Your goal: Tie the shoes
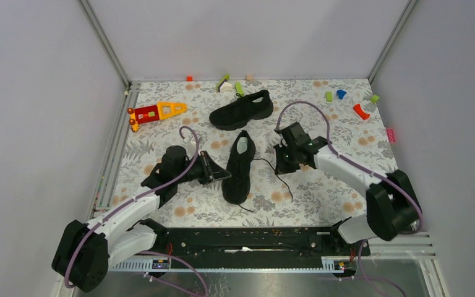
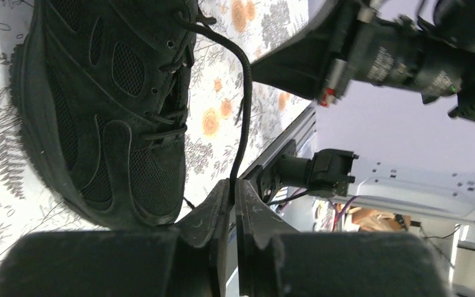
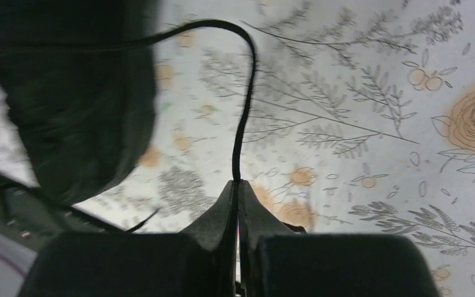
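Note:
Two black sneakers lie on the flowered table cloth. The near shoe (image 1: 238,168) lies lengthwise in the middle, between my arms. The far shoe (image 1: 242,109) sits upright behind it. My left gripper (image 1: 221,173) is just left of the near shoe, shut on one black lace (image 2: 242,105) that runs up to the shoe's eyelets (image 2: 108,105). My right gripper (image 1: 279,162) is right of the shoe, shut on the other lace (image 3: 242,111), which curves back to the blurred shoe (image 3: 68,93). A loose lace end (image 1: 286,187) trails on the cloth.
A red, yellow and orange toy (image 1: 154,112) lies at the back left. Small coloured blocks (image 1: 360,111) are scattered along the back and right of the cloth. Grey walls enclose the table on three sides. A black rail (image 1: 253,238) runs along the near edge.

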{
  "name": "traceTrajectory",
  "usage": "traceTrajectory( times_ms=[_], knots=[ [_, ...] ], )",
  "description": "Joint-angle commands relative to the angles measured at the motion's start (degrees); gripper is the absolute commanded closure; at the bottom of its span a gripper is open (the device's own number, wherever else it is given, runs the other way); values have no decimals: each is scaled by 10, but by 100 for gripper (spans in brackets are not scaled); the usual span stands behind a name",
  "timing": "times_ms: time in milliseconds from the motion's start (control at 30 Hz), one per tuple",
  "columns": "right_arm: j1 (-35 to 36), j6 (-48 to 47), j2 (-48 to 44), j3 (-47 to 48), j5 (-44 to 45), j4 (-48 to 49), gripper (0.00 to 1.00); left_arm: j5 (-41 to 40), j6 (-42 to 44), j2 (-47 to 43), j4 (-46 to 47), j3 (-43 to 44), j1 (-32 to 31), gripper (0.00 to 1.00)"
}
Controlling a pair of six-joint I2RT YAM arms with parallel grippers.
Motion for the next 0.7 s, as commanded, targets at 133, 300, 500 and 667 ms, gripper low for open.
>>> traceTrajectory(
  times_ms=[133, 300, 500, 667],
  knots=[
    [1, 54, -153, -6, -183, 6, 100, -35, -87, 29, 157, -12, -44, 92],
    [3, 84, -209, -12, -238, 10, 100, -68, -111, 75, 213, -2, -82, 92],
    [39, 127, -243, -12, -261, 13, 100, -110, -120, 122, 257, 21, -107, 93],
    [101, 168, -231, -19, -247, 51, 100, -128, -108, 126, 247, 44, -111, 93]
  ],
)
